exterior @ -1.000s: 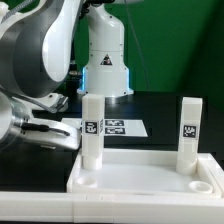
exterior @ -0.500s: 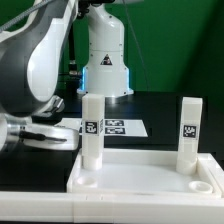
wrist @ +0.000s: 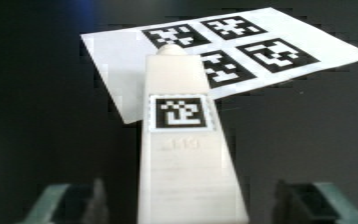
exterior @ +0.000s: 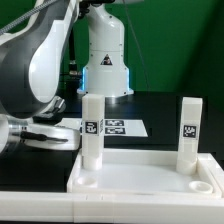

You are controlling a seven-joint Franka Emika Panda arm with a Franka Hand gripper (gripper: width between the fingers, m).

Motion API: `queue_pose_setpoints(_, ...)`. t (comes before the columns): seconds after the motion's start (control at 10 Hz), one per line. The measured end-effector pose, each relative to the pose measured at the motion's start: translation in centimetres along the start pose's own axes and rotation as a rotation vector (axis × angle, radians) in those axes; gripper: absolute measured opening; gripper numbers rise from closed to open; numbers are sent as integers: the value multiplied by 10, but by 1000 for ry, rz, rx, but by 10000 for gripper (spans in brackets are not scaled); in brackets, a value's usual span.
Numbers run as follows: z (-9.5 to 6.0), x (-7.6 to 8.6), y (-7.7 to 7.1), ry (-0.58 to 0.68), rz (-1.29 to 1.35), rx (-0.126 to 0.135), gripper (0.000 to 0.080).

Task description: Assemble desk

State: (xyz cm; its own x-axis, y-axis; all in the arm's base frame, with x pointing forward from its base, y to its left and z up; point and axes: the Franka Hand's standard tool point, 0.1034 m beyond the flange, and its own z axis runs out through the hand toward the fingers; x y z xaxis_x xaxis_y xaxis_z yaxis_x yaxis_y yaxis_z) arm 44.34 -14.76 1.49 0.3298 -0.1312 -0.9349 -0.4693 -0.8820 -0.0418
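The fingers [wrist: 69,202] of the gripper [wrist: 188,208] stand spread either side of a lying white leg [wrist: 181,140], with a dark gap on each side (no pinch yet). Past its far end lies the marker board [wrist: 229,50]. In the exterior view an upright leg [exterior: 92,135] and a second upright leg [exterior: 188,132] stand at the far corners of the tabletop [exterior: 150,178].

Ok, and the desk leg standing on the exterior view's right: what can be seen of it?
The right-hand leg is a slim white block, plastic by its look, with a black-and-white square marker on the face turned to the camera. It stands upright and straight, with its foot set at the far corner of the rimmed tabletop panel on the exterior view's right. Only the panel touches it. Nothing covers or grips it.
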Motion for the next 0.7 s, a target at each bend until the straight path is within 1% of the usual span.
queue_pose_setpoints(0.1,0,0,0,0,0,0,282)
queue_pose_setpoints(0.6,1,-1,-2,-8,-10,-2,282)
queue_pose_setpoints(0.7,-5,-2,-3,25,-51,-5,282)
